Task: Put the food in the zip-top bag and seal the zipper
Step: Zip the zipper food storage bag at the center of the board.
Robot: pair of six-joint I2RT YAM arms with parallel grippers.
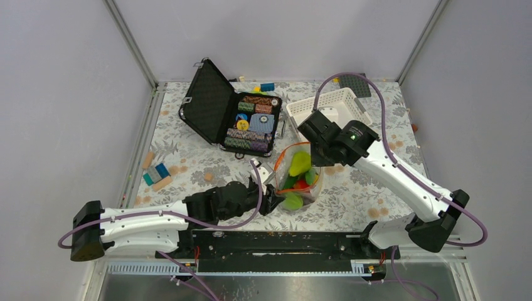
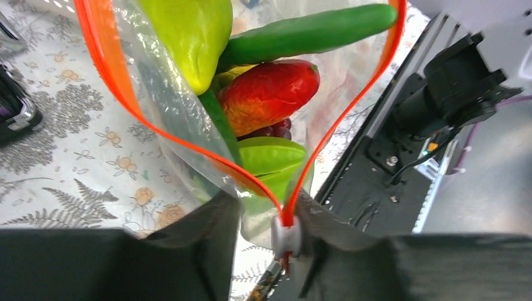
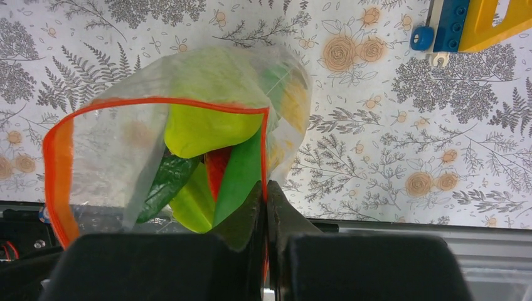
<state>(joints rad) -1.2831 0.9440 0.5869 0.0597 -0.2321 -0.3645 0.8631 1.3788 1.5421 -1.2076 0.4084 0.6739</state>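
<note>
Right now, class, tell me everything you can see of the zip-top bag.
The zip-top bag is clear, crinkly plastic with an orange zipper rimming its gaping mouth. Inside lie a green cucumber, red mango and yellow-green pear. The right end effector pinches the rim at one end; the left end effector grips the white slider at the other.

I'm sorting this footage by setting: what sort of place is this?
Probably a robot test cell, not a kitchen: plain grey walls, robot arms bolted to a rail, and toy food in a clear bag.
</note>
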